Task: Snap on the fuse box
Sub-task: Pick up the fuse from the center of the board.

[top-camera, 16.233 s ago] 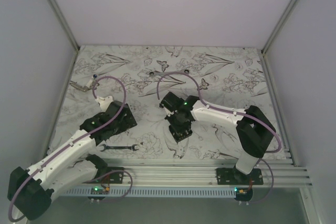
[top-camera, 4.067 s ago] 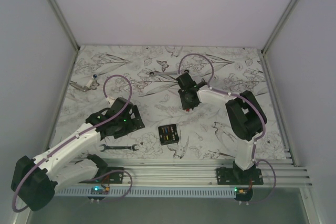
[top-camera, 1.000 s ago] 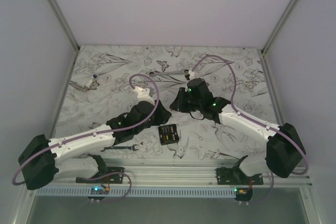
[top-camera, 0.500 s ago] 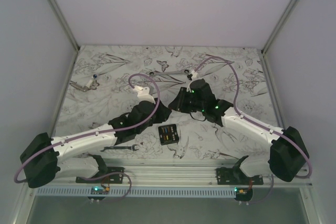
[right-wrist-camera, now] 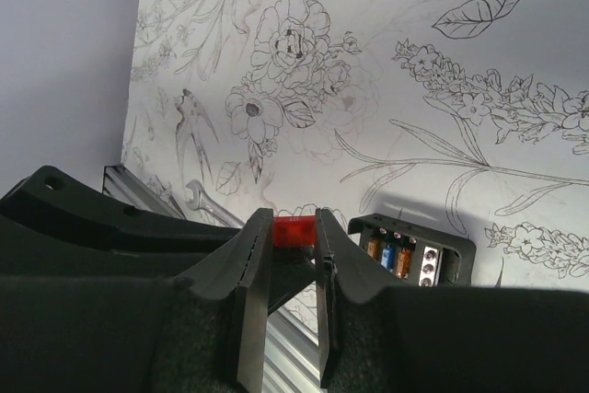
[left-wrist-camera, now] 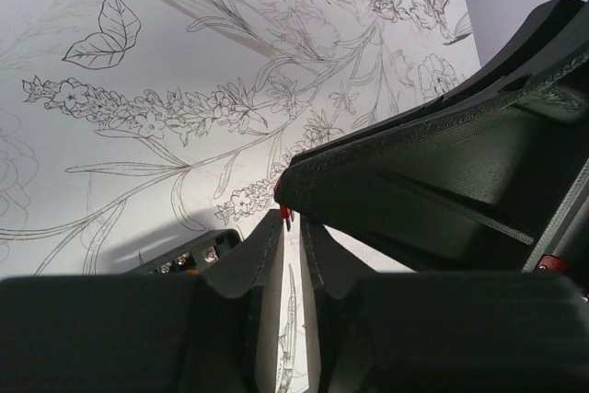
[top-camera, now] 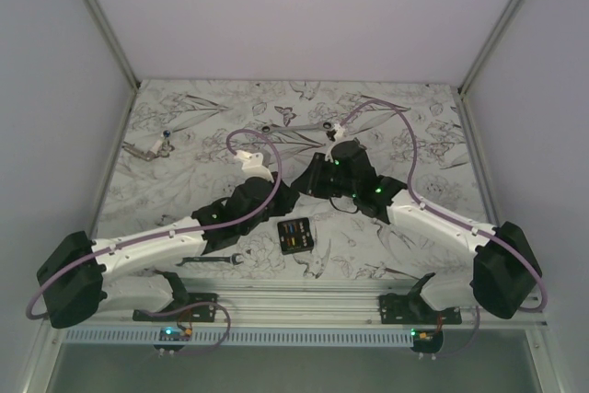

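The fuse box [top-camera: 294, 236] lies open on the flowered table, with orange and blue fuses showing inside [right-wrist-camera: 398, 255]; its corner also shows in the left wrist view [left-wrist-camera: 189, 255]. Both grippers meet tip to tip just above and behind it. My right gripper [top-camera: 306, 189] [right-wrist-camera: 294, 218] is shut on a small red fuse [right-wrist-camera: 294, 231]. My left gripper [top-camera: 293, 202] [left-wrist-camera: 290, 220] has its jaws a narrow slit apart. The red fuse's end [left-wrist-camera: 285, 214] sits right at their tips, and the slit looks a little wider than that end.
A black-and-silver wrench [top-camera: 210, 260] [right-wrist-camera: 210, 206] lies near the front edge, left of the box. Another tool [top-camera: 147, 148] rests at the far left, and a double-ended wrench at the back. A metal rail [top-camera: 368, 301] runs along the near edge. Walls close in both sides.
My left jaws have narrowed from wide open to a thin slit. Both arms have risen and come tip to tip over the box. The right gripper's hold on the red fuse is new.
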You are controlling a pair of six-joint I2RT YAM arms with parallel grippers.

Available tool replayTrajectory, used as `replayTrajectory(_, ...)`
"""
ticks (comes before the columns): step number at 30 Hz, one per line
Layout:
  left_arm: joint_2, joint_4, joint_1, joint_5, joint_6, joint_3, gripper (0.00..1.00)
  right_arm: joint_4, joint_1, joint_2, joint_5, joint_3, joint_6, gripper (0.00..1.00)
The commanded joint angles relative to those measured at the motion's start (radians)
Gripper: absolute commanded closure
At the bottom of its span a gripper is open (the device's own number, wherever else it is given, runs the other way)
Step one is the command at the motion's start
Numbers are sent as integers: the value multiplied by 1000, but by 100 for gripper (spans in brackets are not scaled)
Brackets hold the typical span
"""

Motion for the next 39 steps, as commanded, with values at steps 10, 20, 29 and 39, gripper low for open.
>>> replayTrajectory(10,-64,40,-3,0,68,-22,100,63,26,-48,-25,-31,-23,72)
replayTrajectory(20,-267,-46,76,293,329,-98,100,10,-25,-168,-189,-16,-324,54)
replayTrajectory(29,-405,-106,109,649,472,-84,100,58,-56,-327,-489,-64,-610,55)
replayTrajectory(39,-431,-107,106,801,489,-29,100,138,-56,-360,-761,-89,-703,56)
